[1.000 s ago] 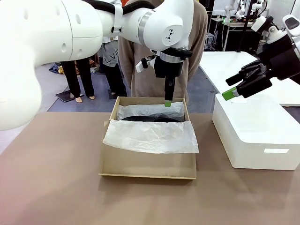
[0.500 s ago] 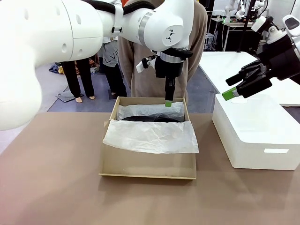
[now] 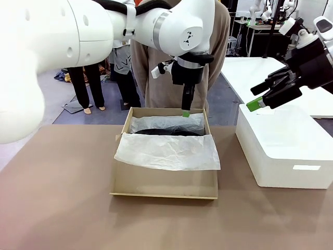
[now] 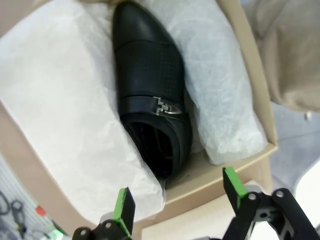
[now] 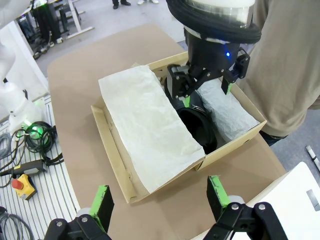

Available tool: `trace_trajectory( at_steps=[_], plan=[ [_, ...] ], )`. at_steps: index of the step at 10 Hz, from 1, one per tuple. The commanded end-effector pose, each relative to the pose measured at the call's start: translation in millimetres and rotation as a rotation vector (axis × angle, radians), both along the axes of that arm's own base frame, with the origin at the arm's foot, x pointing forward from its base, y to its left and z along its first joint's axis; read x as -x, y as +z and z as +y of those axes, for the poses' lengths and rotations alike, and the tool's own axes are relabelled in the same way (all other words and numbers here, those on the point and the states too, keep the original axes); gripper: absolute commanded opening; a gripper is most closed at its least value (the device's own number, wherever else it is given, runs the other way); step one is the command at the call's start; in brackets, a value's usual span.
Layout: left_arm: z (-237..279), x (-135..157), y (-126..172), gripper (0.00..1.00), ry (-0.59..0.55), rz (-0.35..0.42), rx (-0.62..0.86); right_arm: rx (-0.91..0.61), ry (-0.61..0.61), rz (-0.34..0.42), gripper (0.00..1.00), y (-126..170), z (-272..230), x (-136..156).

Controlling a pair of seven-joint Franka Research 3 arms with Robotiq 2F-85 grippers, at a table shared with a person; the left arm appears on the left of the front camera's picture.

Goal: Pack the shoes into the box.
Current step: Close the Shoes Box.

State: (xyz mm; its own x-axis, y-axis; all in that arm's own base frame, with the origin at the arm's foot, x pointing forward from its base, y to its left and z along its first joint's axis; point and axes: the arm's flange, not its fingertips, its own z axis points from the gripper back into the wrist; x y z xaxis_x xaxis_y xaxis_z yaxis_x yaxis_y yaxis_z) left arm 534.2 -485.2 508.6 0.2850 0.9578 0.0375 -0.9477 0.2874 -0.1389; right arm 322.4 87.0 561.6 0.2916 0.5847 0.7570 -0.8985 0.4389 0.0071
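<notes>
The tan cardboard box (image 3: 164,183) stands mid-table, lined with white tissue paper (image 3: 166,152) that covers its near half. One glossy black shoe (image 4: 152,100) with a strap and metal buckle lies in the far half, between folds of tissue; it shows as a dark strip (image 3: 166,132) in the front view. My left gripper (image 3: 186,112) hangs open and empty just above the shoe's heel end, at the box's far wall (image 4: 250,65). My right gripper (image 3: 258,101) is open and empty, raised over the white box to the right, looking down at the cardboard box (image 5: 117,170).
A larger white box (image 3: 283,151) sits on the table at the right. A person in a tan sweater (image 3: 156,78) stands right behind the cardboard box. Bare brown tabletop (image 3: 57,192) lies to the left and front.
My left gripper has risen slightly above the box. The right arm, the shoe and the box have not moved.
</notes>
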Motion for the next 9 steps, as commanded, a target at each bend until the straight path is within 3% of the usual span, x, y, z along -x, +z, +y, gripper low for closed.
trace_trajectory(
  at_steps=[1, 7, 9],
  plan=[
    [41, 12, 17, 0.94, -0.206, -0.007, -0.009, -0.022, 0.024, -0.017, 1.0, 1, 0, -4],
    [173, 34, 66, 0.94, -0.925, 0.037, -0.028, -0.022, 0.024, -0.017, 1.0, 1, 0, -4],
    [214, 45, 72, 0.94, -1.099, 0.057, -0.033, -0.022, 0.024, -0.017, 1.0, 1, 0, -4]
  ],
)
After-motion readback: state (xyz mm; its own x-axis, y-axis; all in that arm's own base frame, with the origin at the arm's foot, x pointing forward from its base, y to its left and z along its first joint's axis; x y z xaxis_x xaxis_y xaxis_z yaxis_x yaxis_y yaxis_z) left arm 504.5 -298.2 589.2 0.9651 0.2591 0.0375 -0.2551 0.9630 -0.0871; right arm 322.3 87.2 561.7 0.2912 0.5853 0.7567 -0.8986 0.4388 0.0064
